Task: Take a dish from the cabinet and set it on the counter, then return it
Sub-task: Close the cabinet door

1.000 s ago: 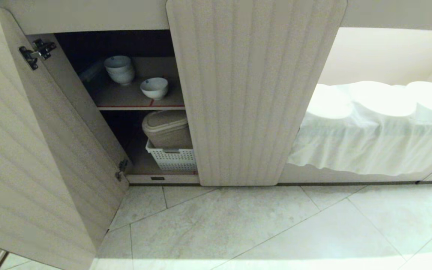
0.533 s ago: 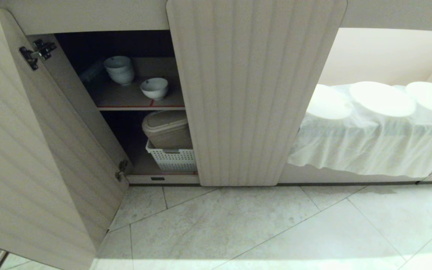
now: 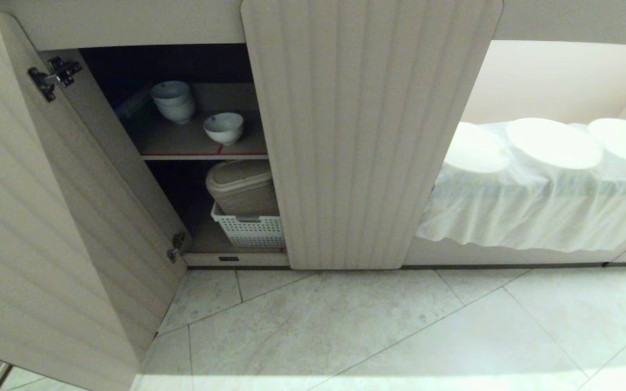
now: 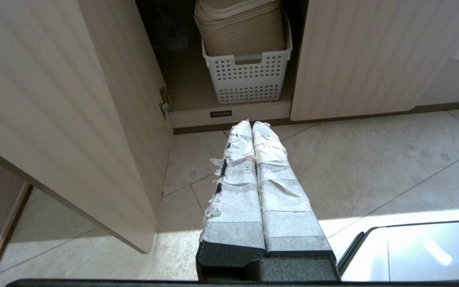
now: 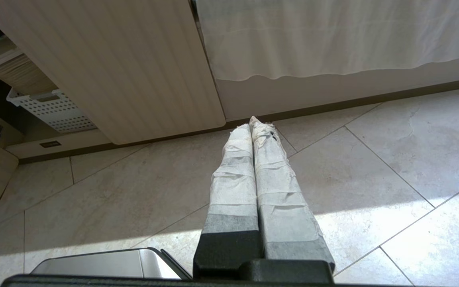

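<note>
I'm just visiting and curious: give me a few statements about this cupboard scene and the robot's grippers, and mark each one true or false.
1. The single small white ceramic bowl sits on the red-edged upper shelf of the beige ribbed cabinet. True.
2. The left gripper holds that bowl. False: it is shut on nothing, above the pale floor tiles.
3. A stack of white bowls stands further back on the same shelf. True.
4. The perforated white plastic basket is empty. False: a beige lidded bin sits in it.
5. The right gripper is wide open. False: it is shut.
</note>
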